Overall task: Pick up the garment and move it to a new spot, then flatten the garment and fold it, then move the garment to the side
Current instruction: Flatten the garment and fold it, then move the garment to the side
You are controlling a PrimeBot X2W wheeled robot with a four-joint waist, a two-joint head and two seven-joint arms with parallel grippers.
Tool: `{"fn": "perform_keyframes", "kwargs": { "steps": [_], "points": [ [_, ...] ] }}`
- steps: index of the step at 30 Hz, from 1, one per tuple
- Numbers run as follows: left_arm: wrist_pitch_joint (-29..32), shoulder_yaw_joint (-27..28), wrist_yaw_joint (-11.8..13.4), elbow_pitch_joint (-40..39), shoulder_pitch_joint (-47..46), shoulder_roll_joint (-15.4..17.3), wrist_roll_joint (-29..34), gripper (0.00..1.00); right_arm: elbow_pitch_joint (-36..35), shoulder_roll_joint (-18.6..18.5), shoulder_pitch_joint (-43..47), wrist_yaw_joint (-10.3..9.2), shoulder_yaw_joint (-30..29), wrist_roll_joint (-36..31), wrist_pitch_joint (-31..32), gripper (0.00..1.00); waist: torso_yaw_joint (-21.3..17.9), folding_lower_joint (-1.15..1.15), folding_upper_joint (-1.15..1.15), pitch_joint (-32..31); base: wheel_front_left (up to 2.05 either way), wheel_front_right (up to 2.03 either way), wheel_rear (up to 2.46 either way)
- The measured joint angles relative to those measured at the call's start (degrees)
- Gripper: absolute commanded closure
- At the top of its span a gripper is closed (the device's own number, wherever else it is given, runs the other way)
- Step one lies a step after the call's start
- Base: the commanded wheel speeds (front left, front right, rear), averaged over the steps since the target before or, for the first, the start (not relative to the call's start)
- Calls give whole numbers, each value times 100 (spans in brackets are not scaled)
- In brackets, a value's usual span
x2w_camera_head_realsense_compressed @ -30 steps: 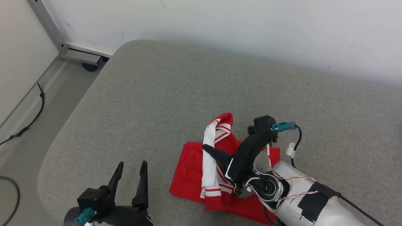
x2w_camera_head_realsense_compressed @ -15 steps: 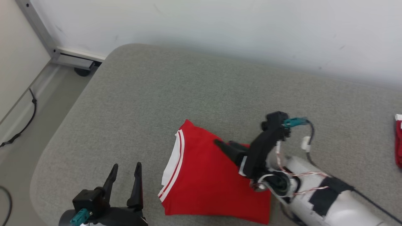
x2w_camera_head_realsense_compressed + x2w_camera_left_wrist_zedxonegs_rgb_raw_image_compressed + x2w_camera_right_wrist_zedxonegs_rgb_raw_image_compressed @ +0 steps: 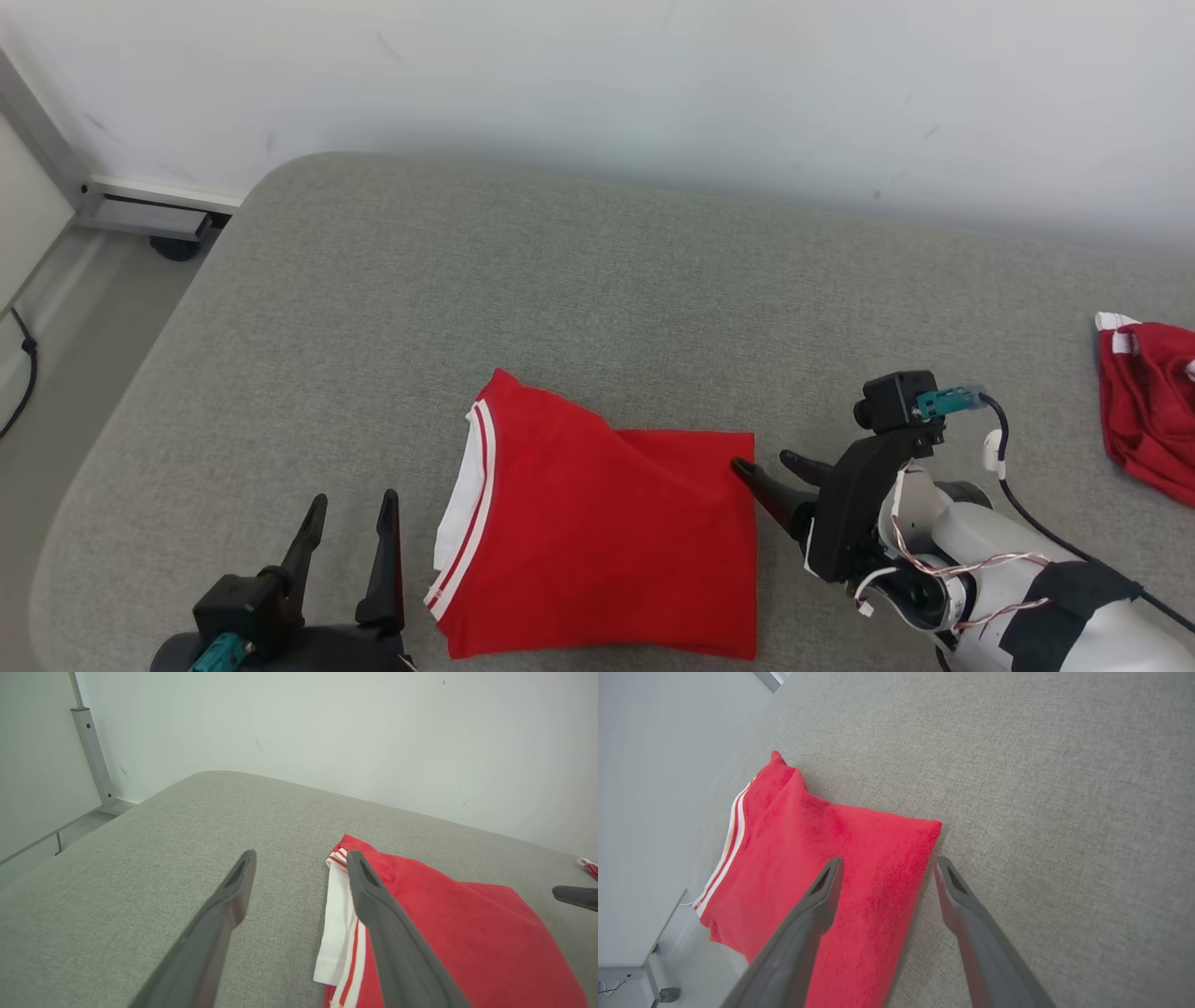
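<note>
**Garment folded flat, right gripper released**

Head view: the red garment [image 3: 607, 541] lies folded flat near the front of the grey worktop [image 3: 560, 280], with its white-striped hem on the left. A second ago the right gripper [image 3: 761, 461] pinched a lifted striped flap over it; now its fingers are spread at the garment's right edge. The left gripper [image 3: 355, 499] hovers beside the hem, fingers apart and empty. Left wrist view: the hem lies just past one spread finger. Right wrist view: the parted fingers straddle the garment's edge, gripping nothing.
</note>
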Motion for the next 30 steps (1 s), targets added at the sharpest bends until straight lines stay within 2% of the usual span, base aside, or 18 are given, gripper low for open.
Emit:
{"fn": "perform_keyframes", "kwargs": {
  "steps": [8,16,28,29,30],
  "points": [
    [0,-31,1,-8,-21,-70,132,0,-131,-122,131,-197,64,9,180,0,-65,0,0,7,0,0,0],
    [0,-108,0,3,-59,-168,140,0,-154,-115,357,-269,1,293,425,0,34,0,0,30,0,0,0],
    [0,-177,-7,83,-94,-252,138,0,82,115,408,-397,73,505,791,1,260,0,0,97,0,0,0],
    [0,-175,-7,94,-99,-254,137,0,97,118,393,-397,114,467,817,57,269,0,-1,100,0,0,0],
    [0,-171,-7,103,-103,-256,137,0,118,122,388,-397,120,464,827,81,277,0,-1,102,0,0,0]
  ]
}}
